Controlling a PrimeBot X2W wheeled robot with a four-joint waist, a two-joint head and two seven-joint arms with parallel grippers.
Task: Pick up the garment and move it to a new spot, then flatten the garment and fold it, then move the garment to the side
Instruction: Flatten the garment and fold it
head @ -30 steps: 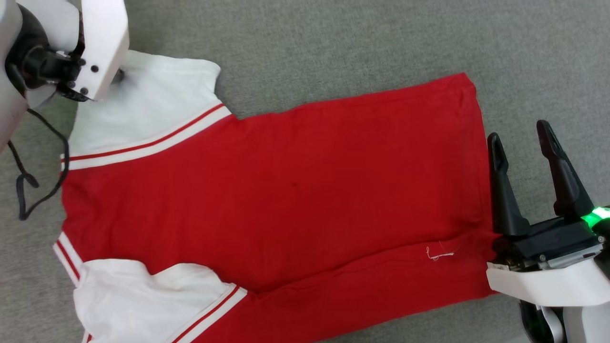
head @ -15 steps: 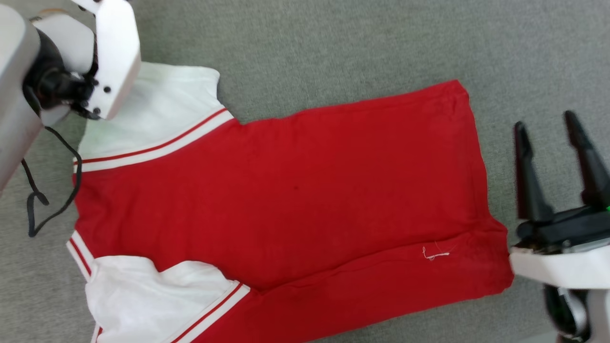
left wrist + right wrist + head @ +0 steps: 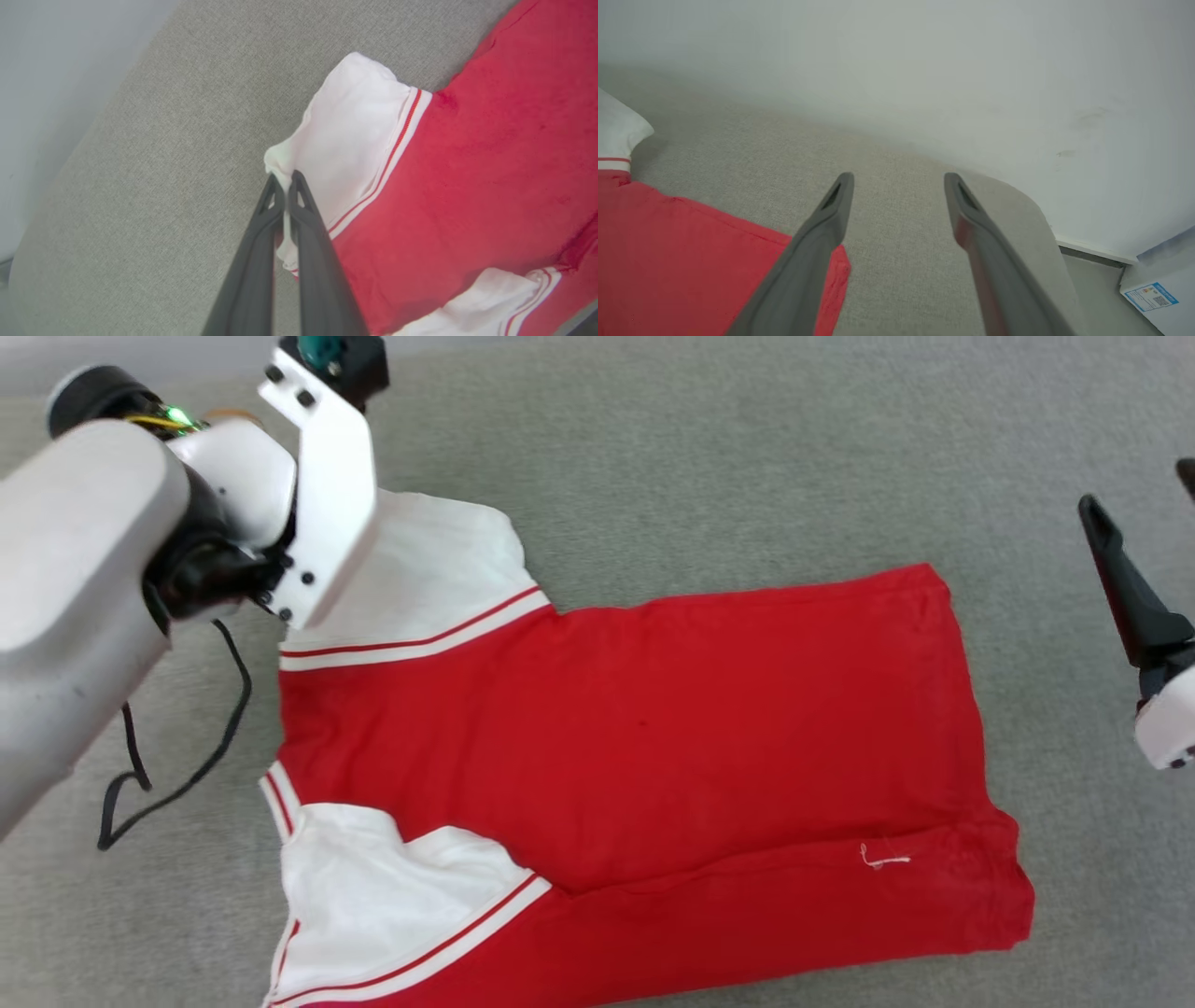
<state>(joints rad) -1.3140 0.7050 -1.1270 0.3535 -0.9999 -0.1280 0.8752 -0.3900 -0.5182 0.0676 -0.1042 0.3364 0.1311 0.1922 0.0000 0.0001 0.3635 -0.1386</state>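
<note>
Garment: the red jersey-style T-shirt with white, red-striped short sleeves [image 3: 653, 728] lies spread on the grey cloth-covered worktop [image 3: 747, 448]. Its sleeves point to my left and its hem to my right, and a long crease runs along its near side.
Left gripper [image 3: 283, 178]: I have it pinched shut on the outer edge of the far white sleeve [image 3: 355, 116], with a small tuft of cloth bunched at the tips.
Right gripper [image 3: 899, 179]: spread wide, holding nothing, hovering off the hem end clear of the cloth.
Handling: I judge it light, soft and limp. It should drape and drag on the cloth worktop, and a pull from one point would skew it.
Where to hold: the far hem corner for my right gripper, biting into the thicker stitched edge.
Risk: the sleeve pinch looks shallow and may slip.
</note>
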